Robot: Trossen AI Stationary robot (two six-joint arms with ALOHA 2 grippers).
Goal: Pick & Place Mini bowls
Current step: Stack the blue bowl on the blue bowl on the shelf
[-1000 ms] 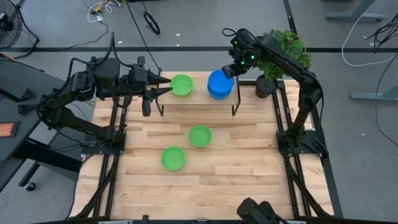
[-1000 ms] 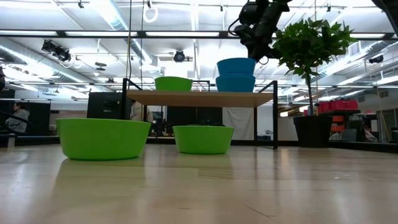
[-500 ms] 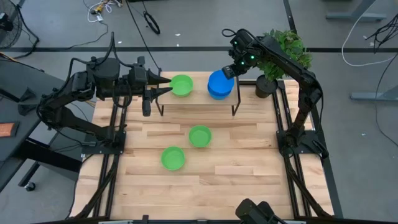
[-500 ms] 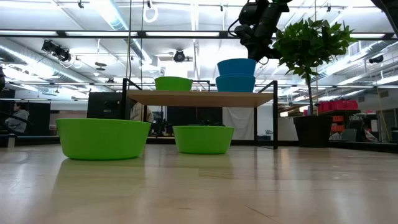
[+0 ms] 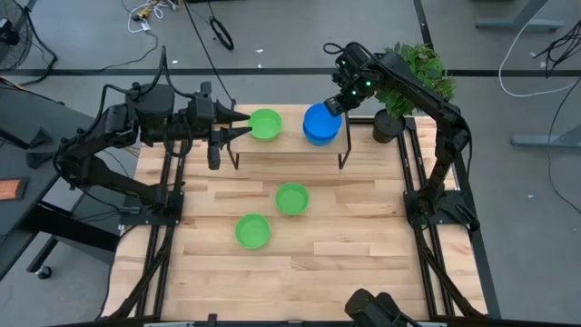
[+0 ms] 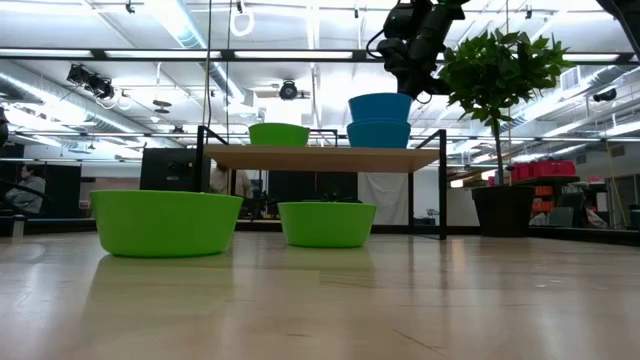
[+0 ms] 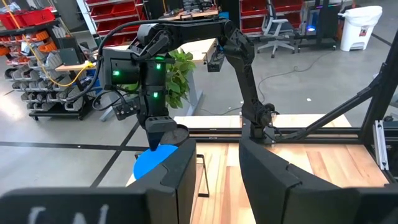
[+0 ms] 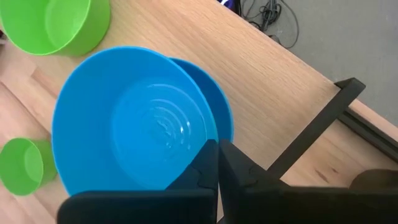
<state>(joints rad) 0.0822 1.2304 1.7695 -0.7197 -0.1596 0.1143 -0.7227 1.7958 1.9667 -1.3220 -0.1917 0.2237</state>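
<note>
A low wooden shelf (image 6: 320,157) stands at the table's far side. On it sit one green mini bowl (image 5: 265,124) and a stack of blue mini bowls (image 6: 379,133). Two more green mini bowls (image 5: 291,198) (image 5: 252,231) rest on their bases on the table. My right gripper (image 5: 337,104) is above the stack's far right side, shut on the top blue bowl (image 8: 137,130). My left gripper (image 5: 243,126) is open and level, just left of the shelf's green bowl, apart from it as far as the high view shows. My right gripper pinches the top blue bowl's rim (image 8: 200,144) on its far right side, one finger inside the bowl and one outside. The fingers (image 8: 239,177) come from above, slanting down. The bowl sits upright on the blue stack, shifted a little off the bowl beneath (image 8: 219,106).
A potted green plant (image 5: 413,71) stands at the table's far right corner, right beside my right arm. The shelf's black legs (image 5: 344,154) reach down to the table. Bare wooden tabletop (image 5: 363,245) lies toward the near edge.
</note>
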